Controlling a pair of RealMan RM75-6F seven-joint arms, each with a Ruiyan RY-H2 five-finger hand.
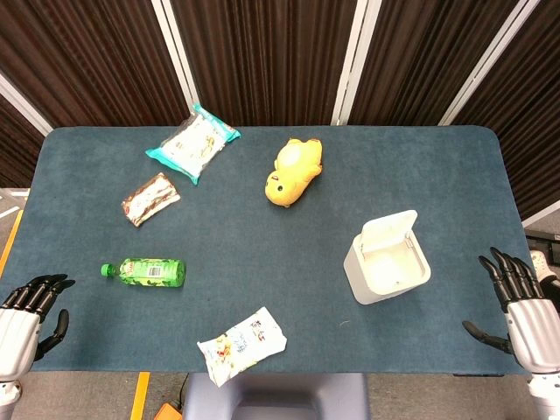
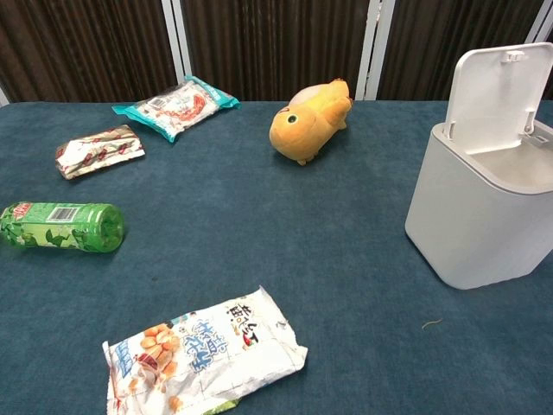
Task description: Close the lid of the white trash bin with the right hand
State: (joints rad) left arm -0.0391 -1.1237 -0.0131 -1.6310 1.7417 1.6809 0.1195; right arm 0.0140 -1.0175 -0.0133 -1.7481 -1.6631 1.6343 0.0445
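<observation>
In the head view, the white trash bin point(image 1: 386, 262) stands in the right half of the frame, a little below the middle, with its lid point(image 1: 388, 231) tipped up and back so the inside shows. Nothing of the task looks done yet: the lid is open and the whole closing move is left. The right hand point(image 1: 518, 302) sits at the lower right edge, well apart from the bin, fingers spread and holding nothing. The left hand point(image 1: 33, 306) is at the lower left edge, also empty with its fingers apart. On the blue cloth-covered table point(image 1: 262, 262) lie a yellow plush toy point(image 1: 295, 171) above centre, a teal snack packet point(image 1: 192, 142) at upper left, a brown wrapped bar point(image 1: 150, 199) below it, a green bottle point(image 1: 144, 270) on its side at left, and a white snack bag point(image 1: 242, 344) at the bottom. Dark ribbed panels with pale strips close off the back.

In the chest view, the bin point(image 2: 479, 216) fills the right edge and its lid point(image 2: 497, 86) stands nearly upright. Neither hand shows here. The plush toy point(image 2: 311, 121) is at top centre, the bottle point(image 2: 60, 226) at left, the snack bag point(image 2: 203, 354) at the bottom.
</observation>
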